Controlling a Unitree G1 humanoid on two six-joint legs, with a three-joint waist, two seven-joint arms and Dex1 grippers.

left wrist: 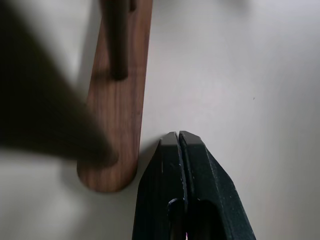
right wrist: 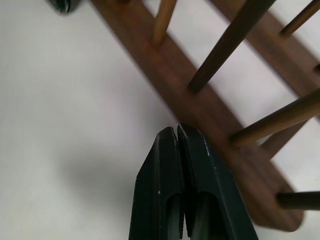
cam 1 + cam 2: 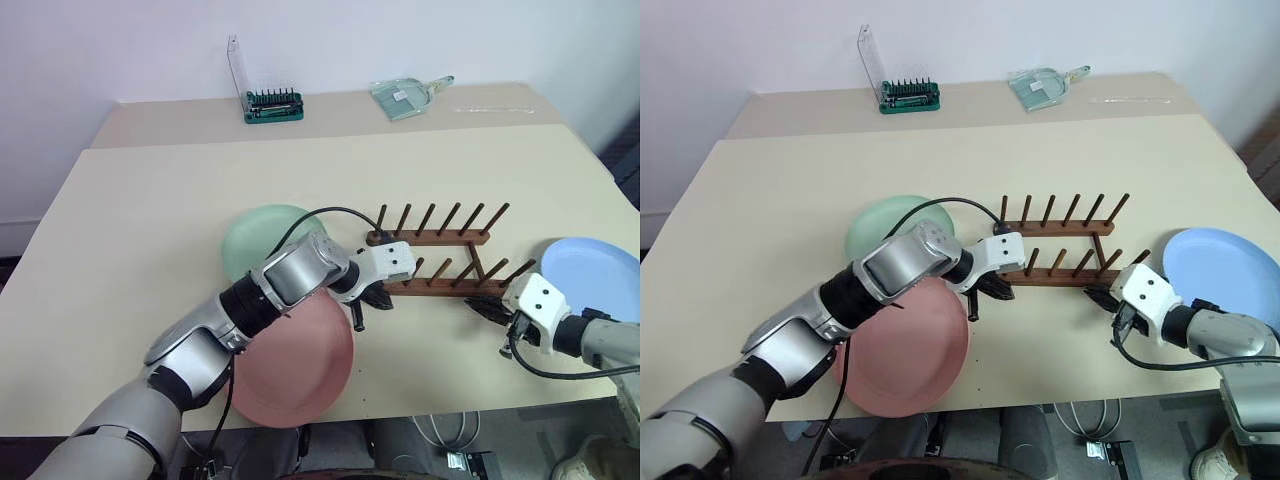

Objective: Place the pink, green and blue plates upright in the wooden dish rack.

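Note:
The wooden dish rack (image 3: 440, 238) stands empty at the table's middle right. Flat on the table lie the pink plate (image 3: 300, 370) near the front edge, the green plate (image 3: 258, 238) behind it, and the blue plate (image 3: 597, 275) at the far right. My left gripper (image 3: 378, 296) is shut and empty, its tips beside the left end of the rack's near rail (image 1: 117, 125). My right gripper (image 3: 487, 306) is also shut and empty, just off the right end of that rail (image 2: 185, 85). My left arm crosses over parts of the pink and green plates.
A green screwdriver-bit holder (image 3: 273, 106) with a clear lid and a clear dustpan-like object (image 3: 405, 97) sit on the far table against the wall. The table's front edge (image 3: 440, 408) runs just beyond the pink plate.

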